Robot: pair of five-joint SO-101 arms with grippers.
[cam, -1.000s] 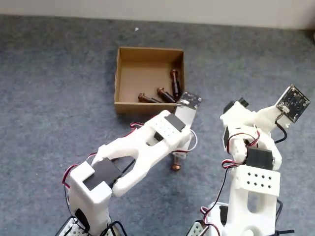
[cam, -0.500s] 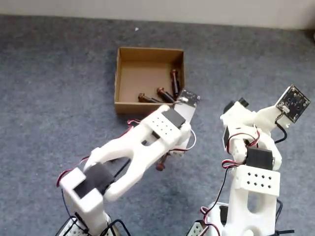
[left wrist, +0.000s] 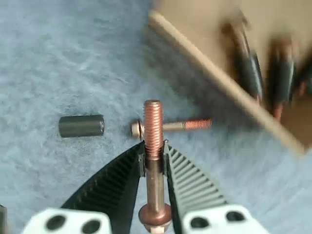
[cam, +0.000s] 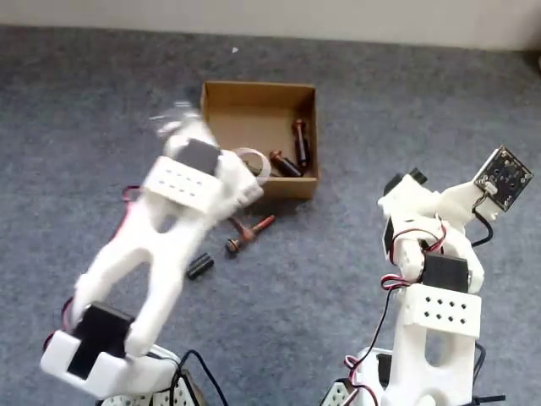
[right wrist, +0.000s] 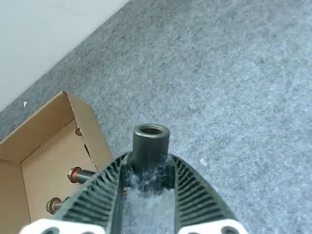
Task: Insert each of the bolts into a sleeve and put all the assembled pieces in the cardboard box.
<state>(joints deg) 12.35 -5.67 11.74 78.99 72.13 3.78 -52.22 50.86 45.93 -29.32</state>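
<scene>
My left gripper (left wrist: 153,146) is shut on a copper bolt (left wrist: 153,114), whose threaded end sticks out past the fingertips. Below it on the grey carpet lie a second bolt (left wrist: 171,126) and a loose dark sleeve (left wrist: 81,126). In the high view the left arm (cam: 182,190) hangs over the front left corner of the cardboard box (cam: 218,135), with the lying bolt (cam: 262,224) and the sleeve (cam: 200,266) in front of the box. My right gripper (right wrist: 148,163) is shut on a dark sleeve (right wrist: 151,141), held upright to the right of the box (right wrist: 87,122).
Assembled pieces (cam: 292,156) lie along the right side of the box floor. The right arm (cam: 431,262) stands at the right of the table. Grey carpet stretches open to the left and right of the box.
The left arm has swung left from the box's front right corner to its front left, carrying its bolt. That uncovered the lying bolt and the sleeve. The right arm has not moved.
</scene>
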